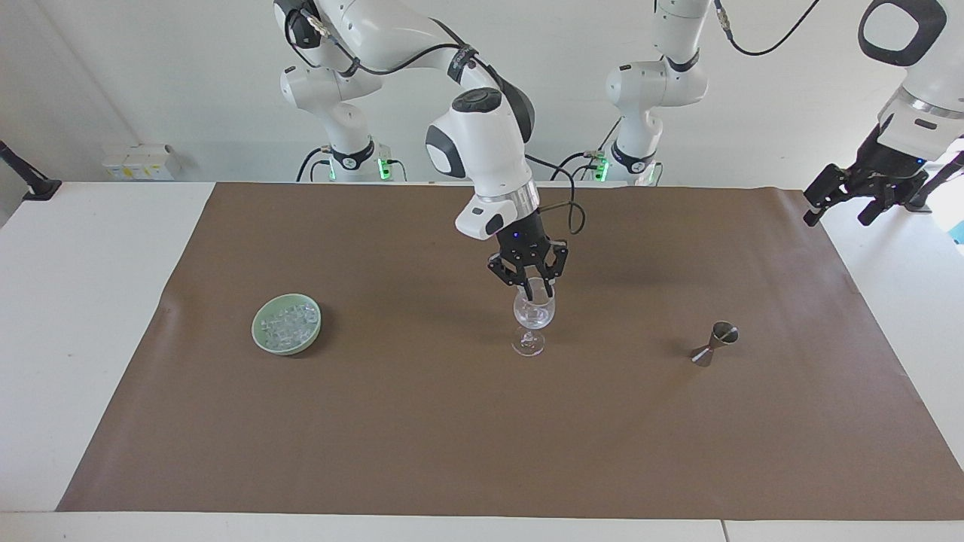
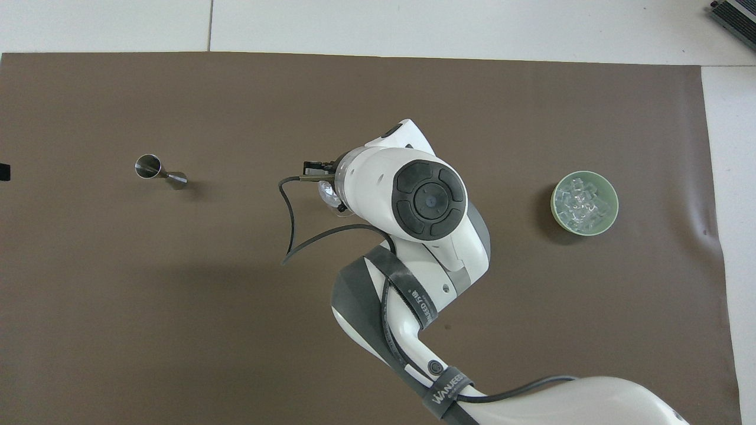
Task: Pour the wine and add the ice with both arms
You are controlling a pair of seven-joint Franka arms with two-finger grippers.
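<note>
The right gripper [image 1: 532,289] is hanging directly over the mouth of the wine glass [image 1: 533,316], its fingertips part open at the rim; whether a cube is pinched between them cannot be told. The facing view is showing this meeting of tips and rim, while in the overhead view the right arm's wrist [image 2: 413,198] is covering the gripper and most of the glass [image 2: 326,193]. The glass is standing upright mid-mat, its stem vertical. The ice [image 1: 287,322] is lying as small clear glassy cubes heaped in a pale green bowl [image 1: 261,339] toward the right arm's end of the table. A steel jigger [image 1: 714,343] is standing upright toward the left arm's end. The left gripper [image 1: 851,197] is waiting off the mat's edge there, raised, fingers spread wide.
</note>
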